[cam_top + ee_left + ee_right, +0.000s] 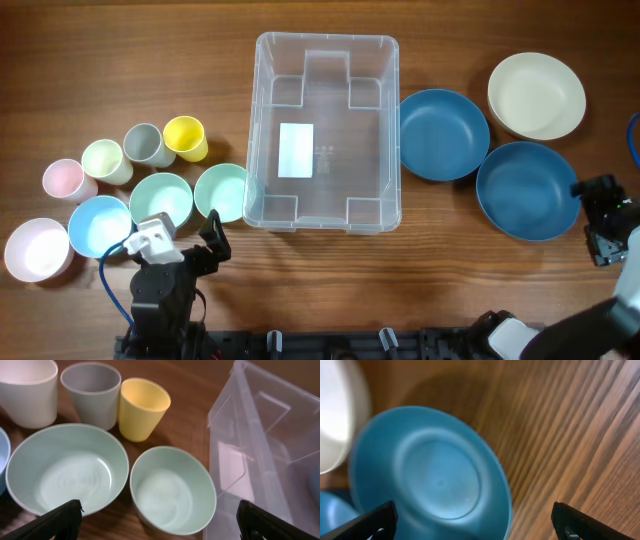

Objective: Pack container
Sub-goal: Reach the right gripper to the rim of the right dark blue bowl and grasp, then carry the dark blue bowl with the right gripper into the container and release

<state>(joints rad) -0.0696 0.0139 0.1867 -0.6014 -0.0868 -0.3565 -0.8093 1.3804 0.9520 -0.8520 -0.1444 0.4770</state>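
The clear rectangular container (340, 110) stands empty at the table's centre, with a white label on its base. In the left wrist view its wall (265, 445) is at the right. My left gripper (200, 245) is open and empty, near the front edge, just before two mint bowls (161, 198) (221, 190). In its wrist view the jaws (160, 530) straddle the smaller mint bowl (172, 490). My right gripper (603, 220) is open and empty at the far right, beside a dark blue bowl (527, 190). In its wrist view the jaws (472, 525) straddle that bowl's right rim.
Left of the container are a yellow cup (185, 138), a grey cup (145, 144), a pale green cup (106, 160), a pink cup (66, 180), a light blue bowl (99, 225) and a pale pink bowl (38, 248). On the right are another dark blue bowl (443, 133) and a cream bowl (536, 95).
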